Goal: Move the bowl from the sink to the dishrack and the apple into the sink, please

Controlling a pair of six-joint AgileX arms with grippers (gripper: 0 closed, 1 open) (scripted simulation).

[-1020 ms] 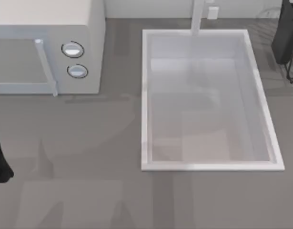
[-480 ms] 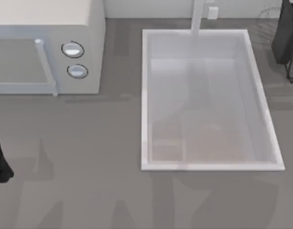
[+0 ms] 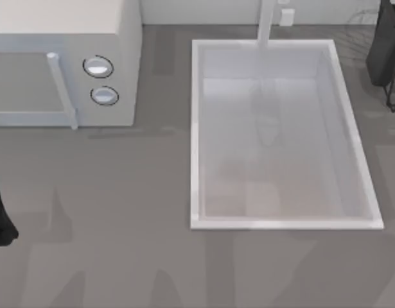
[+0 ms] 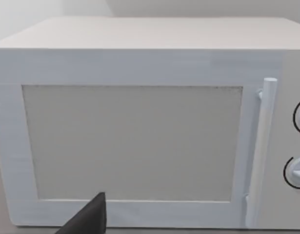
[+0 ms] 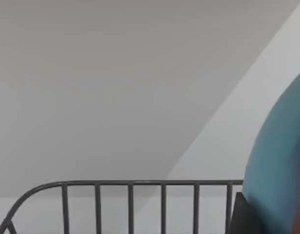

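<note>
A grey tabletop (image 3: 120,192) spreads under soft, even light, crossed by faint shadows; a white microwave (image 3: 62,58) with two round knobs (image 3: 98,67) stands at its far left. Behind runs a pale wall (image 3: 203,9).

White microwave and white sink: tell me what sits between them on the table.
Nothing. In the top view, the white two-knob microwave and the large white rectangular sink are separated by a bare strip of grey tabletop.
</note>
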